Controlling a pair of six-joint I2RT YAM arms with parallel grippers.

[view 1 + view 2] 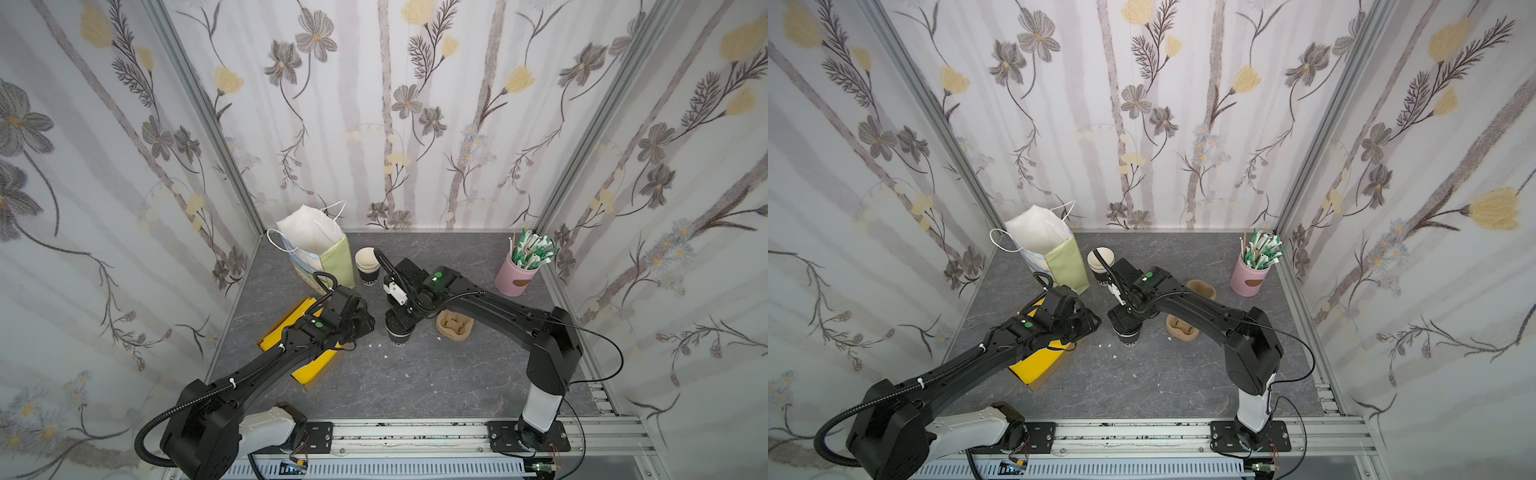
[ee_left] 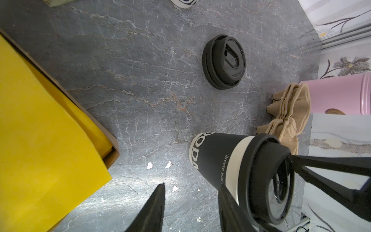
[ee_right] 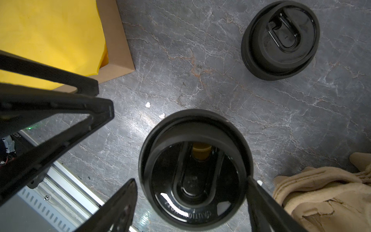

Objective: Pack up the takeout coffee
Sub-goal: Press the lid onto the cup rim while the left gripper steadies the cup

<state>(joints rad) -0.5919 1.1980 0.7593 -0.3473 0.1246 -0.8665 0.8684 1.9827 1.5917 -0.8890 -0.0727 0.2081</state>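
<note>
The takeout coffee cup [image 2: 216,158], black with white lettering, stands near the middle of the table and shows in both top views [image 1: 400,338] [image 1: 1128,334]. Its black domed lid [image 3: 192,128] sits on the rim. My right gripper [image 3: 190,178] hangs straight over it, open. One of its fingers [image 3: 261,198] touches the lid's edge and the other stands a little off. My left gripper [image 2: 192,185] is low beside the cup, part open, with only bare table between its fingers. Its fingers are a little clear of the cup's wall.
Spare black lids [image 2: 223,62] lie just behind the cup. Brown pulp carriers [image 1: 454,326] are to its right, a yellow-lined box [image 1: 309,368] to its left. At the back are the lidless cup stack [image 1: 368,266], a white and green bag [image 1: 320,249] and a pink holder [image 1: 517,278].
</note>
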